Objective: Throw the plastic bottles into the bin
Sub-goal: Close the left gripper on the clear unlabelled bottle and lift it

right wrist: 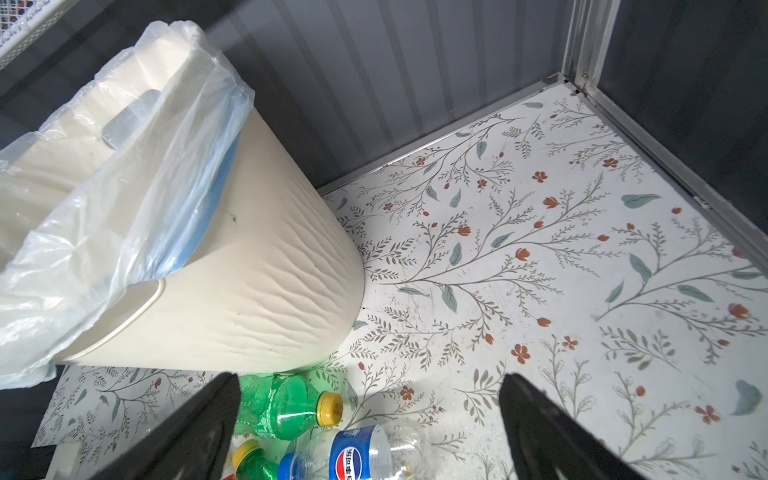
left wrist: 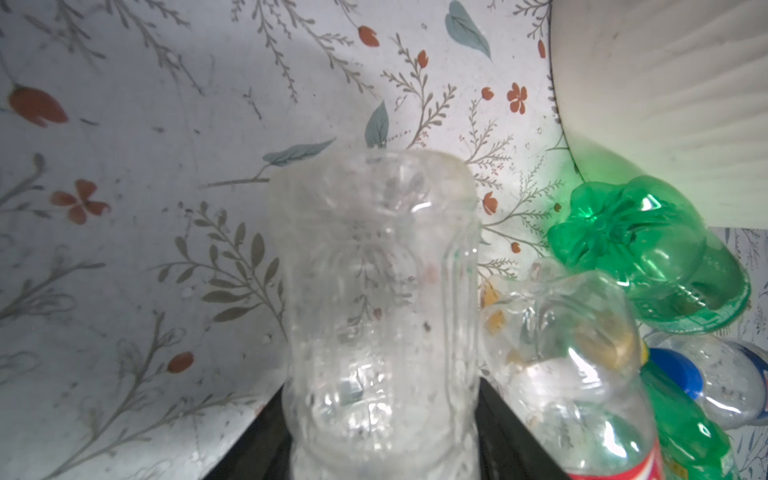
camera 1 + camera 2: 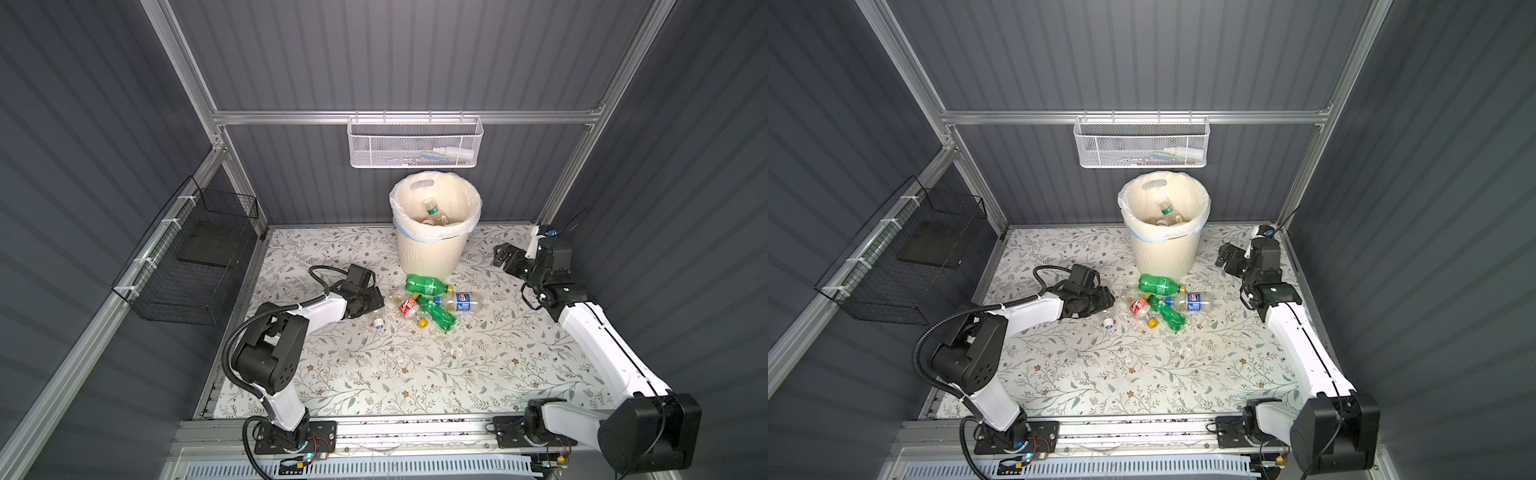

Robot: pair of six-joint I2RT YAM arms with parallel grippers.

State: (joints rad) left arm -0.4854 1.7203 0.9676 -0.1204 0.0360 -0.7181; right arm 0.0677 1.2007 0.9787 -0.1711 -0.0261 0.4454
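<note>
Four bottles lie on the flowered bench (image 3: pixel 415 374), bunched just near-side of the bin (image 3: pixel 432 253), which stands at the far middle against the back wall. More bottles (image 3: pixel 430 208) are already inside its white bag liner.

Closest to the bin's foot is a green bottle (image 3: pixel 426 284) with a yellow cap, lying on its side. A second green bottle (image 3: pixel 436 311), also yellow-capped, lies slantwise just nearer. It touches a blue-label bottle (image 3: pixel 463 302) on its right and a red-label bottle (image 3: pixel 407 307) on its left.

At the left edge of the bunch is a clear bottle (image 2: pixel 374 291) with a white cap, its cap end pointing to the near side in both top views. The left fingers (image 2: pixel 511 436) sit low over the bench on either side of this bottle, right against its walls. They are holding the bottle up off the bench.

Over at the far right, the right fingers (image 1: pixel 199 424) are spread wide with nothing between them. They are raised above the bench, to the right of the bin and apart from the bottles.

A white mesh basket (image 3: pixel 413 143) hangs on the back rail above the bin, and a black wire basket (image 3: pixel 195 257) hangs on the left wall.
</note>
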